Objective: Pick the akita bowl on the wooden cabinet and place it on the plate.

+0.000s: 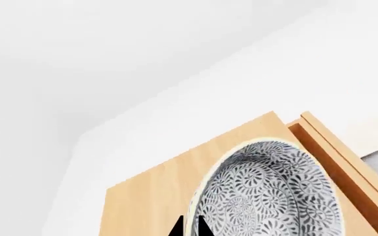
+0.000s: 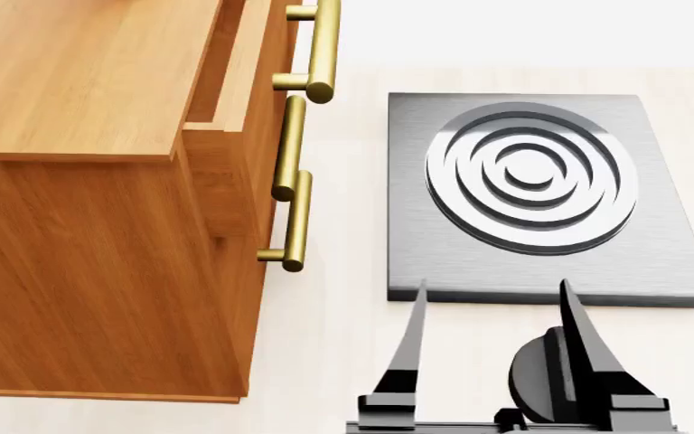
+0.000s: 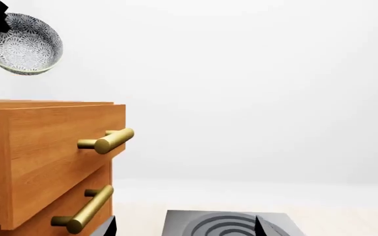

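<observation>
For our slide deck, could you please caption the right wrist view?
Akita bowl held tilted in the air above the wooden cabinet, stove plate below.

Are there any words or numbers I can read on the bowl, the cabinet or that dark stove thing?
None: no words, numbers or signs in any view.
akita bowl: only a swirly flower pattern.
wooden cabinet: only wood grain and brass handles.
stove plate: only plain rings.

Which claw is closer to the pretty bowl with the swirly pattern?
The left claw. It has the bowl by the rim, lifted above the cabinet. The right claw is far off, low down in front of the stove plate.
</observation>
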